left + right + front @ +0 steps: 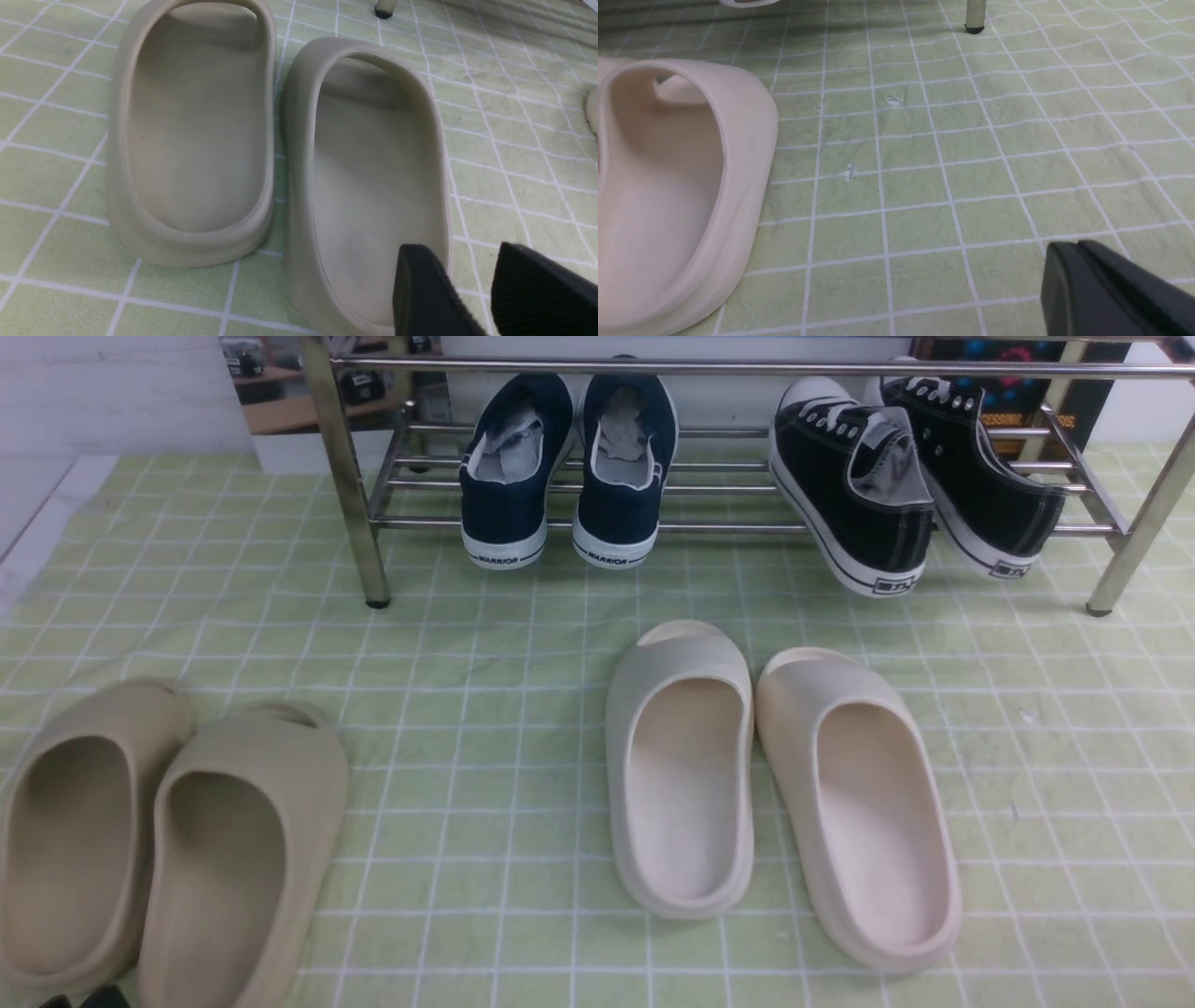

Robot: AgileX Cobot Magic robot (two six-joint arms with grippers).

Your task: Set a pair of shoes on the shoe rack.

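Observation:
The pair of black canvas sneakers, one (854, 485) beside the other (980, 467), rests on the lower shelf of the steel shoe rack (747, 368) at its right end, toes inward, heels sticking out over the front bar and leaning right. My left gripper (460, 249) is open and empty, low over the heel rim of a tan slide (373, 186). Only its dark tip shows in the front view (84, 999). My right gripper (1069, 249) is shut and empty, just above the green cloth (924, 186), far from the sneakers.
Navy WARRIOR slip-ons (569, 467) sit on the rack's left half. Tan slides (159, 840) lie front left, cream slides (775, 775) in the middle; one cream slide (668, 186) lies beside my right gripper. A rack leg (975, 16) stands ahead of it.

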